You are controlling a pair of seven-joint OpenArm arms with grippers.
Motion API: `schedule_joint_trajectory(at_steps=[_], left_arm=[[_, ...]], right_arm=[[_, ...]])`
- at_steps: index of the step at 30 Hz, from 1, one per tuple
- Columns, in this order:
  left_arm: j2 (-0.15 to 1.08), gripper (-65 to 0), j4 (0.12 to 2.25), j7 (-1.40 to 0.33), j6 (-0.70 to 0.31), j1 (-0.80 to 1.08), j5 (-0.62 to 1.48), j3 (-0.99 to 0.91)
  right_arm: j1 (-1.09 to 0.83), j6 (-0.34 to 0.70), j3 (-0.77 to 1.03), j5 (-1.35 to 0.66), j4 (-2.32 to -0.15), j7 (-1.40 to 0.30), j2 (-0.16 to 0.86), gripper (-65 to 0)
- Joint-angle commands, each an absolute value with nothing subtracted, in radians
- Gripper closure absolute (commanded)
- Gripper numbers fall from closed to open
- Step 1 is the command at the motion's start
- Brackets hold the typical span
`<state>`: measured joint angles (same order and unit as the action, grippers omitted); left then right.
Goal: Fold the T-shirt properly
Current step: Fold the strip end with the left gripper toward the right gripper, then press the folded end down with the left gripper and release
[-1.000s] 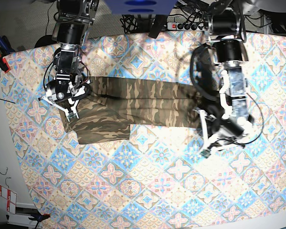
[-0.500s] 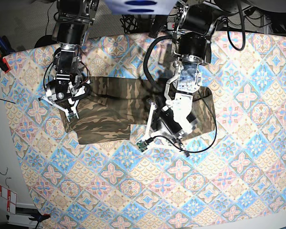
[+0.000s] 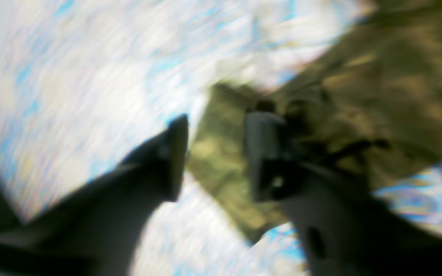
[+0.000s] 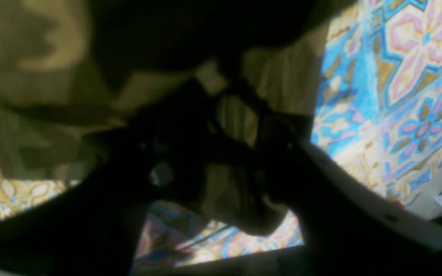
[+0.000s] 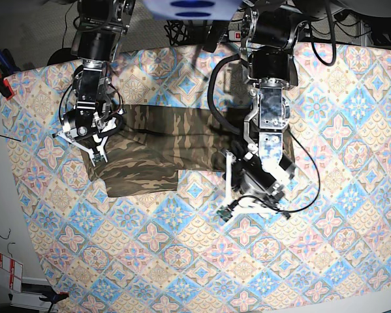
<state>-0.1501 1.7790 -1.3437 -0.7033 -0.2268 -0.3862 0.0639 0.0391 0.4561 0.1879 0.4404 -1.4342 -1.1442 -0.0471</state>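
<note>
Over the tablecloth (image 5: 182, 248), the left gripper (image 5: 250, 195) hangs with jaws parted beside the T-shirt (image 5: 162, 147) lying folded, while the right gripper (image 5: 91, 134) presses its far end, pinching fabric only the wrist view reveals.

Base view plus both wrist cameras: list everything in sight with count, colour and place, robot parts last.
T-shirt: one, camouflage olive, brown and tan, lying folded into a long band across the upper middle of the tablecloth.
Tablecloth: one, blue, pink and cream tile pattern, covering the table.
Power strip: one, white, beyond the table's left edge.
Clamps: dark with red, at the table's left edge; count unclear.
Left gripper: one, black, jaws apart over the T-shirt's edge; blurred.
Right gripper: one, black and white, at the T-shirt's other end, fabric between its jaws.
</note>
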Motion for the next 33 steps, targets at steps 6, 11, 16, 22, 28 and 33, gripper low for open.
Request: schedule_joint_trajectory(at_steps=[6,11,16,22,28,33], left_arm=[[-0.117,-40.6,1.811,-1.302,-0.698,-0.219,-0.496,0.012],[-0.096,-40.6,1.811,-1.138,-0.698,-0.122,-0.588,0.048],[-0.101,-40.6,1.814,-1.012,-0.698,-0.012,-0.792,0.193],[-0.114,-40.6,1.814,-0.931,-0.698,0.039,-0.880,0.202],[-0.073,-40.6,1.802,-0.929,-0.698,0.048,-0.875,0.199],[-0.067,-40.6,1.741,-0.928,-0.698,0.053,-0.877,0.199]], right_arm=[[0.051,0.456,0.186,0.433,-1.448,-1.141,-0.045,-30.7],[0.050,0.456,0.186,0.433,-1.448,-1.141,-0.047,-30.7],[0.050,0.456,0.186,0.433,-1.448,-1.141,-0.048,-30.7],[0.036,0.456,0.186,0.433,-1.448,-1.141,-0.048,-30.7],[0.024,0.456,0.186,0.433,-1.449,-1.139,-0.045,-30.7],[0.024,0.456,0.186,0.433,-1.449,-1.139,-0.045,-30.7]])
